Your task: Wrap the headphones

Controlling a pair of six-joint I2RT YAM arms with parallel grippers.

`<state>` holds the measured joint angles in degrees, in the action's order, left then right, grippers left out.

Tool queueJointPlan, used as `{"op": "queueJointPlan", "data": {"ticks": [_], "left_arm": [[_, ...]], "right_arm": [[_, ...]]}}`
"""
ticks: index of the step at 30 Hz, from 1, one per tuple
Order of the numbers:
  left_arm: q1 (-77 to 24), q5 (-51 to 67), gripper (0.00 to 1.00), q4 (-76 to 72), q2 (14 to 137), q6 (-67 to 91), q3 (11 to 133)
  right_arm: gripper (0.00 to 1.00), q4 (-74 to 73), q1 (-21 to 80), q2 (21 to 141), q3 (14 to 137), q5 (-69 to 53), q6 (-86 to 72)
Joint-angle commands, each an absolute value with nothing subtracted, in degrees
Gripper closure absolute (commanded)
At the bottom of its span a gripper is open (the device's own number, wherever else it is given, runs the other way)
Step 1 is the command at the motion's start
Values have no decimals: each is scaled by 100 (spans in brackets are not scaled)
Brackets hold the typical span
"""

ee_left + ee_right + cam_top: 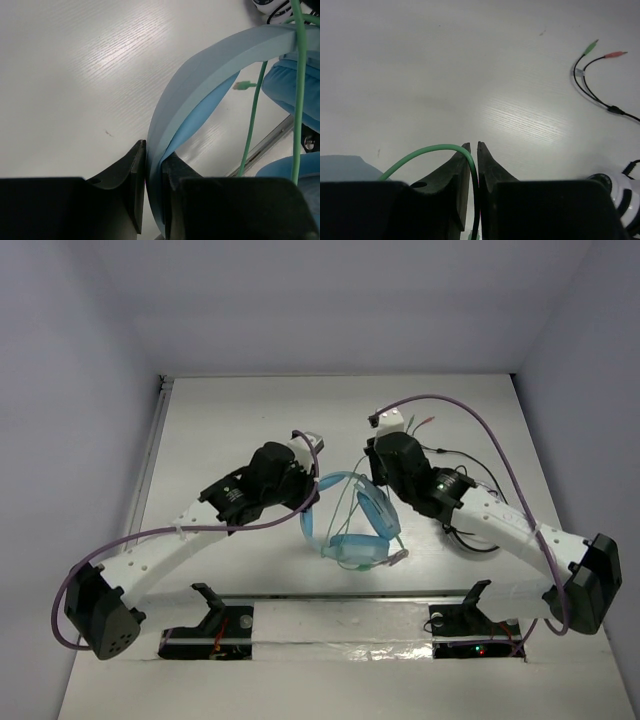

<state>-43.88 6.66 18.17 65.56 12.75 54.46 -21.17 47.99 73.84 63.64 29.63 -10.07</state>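
We log the headphones (pixel 355 525) mid-worktop (pixel 230 410), closer to the near edge, between the two arms. The left gripper (pixel 153 152) is clenched on the blue headband (pixel 210 65). The right gripper (pixel 474 150) pinches the green cable (pixel 435 146), jaws nearly together.

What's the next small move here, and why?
Probably sweep the right claw, which pinches the green cable, around the headband to lay one turn. The left claw clamps the headband, steadying it, and the cable is already partly wound.
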Motion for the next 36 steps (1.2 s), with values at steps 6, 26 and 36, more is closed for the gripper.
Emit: {"op": "queueJointPlan", "data": {"ticks": [6,26,36], "left_arm": [[-4351,852,100,1398,6100,1450,6556],[-4351,634,100,1370,6100,1547,7365],[-4351,659,100,1564,6038,1635,7883]], "right_arm": [[74,-198,4272,6707,5503,810,-1774],[46,2627,3077,6355,3990,-1695,-2355],[46,3285,2900,6547,3824,-2214,-2654]]}}
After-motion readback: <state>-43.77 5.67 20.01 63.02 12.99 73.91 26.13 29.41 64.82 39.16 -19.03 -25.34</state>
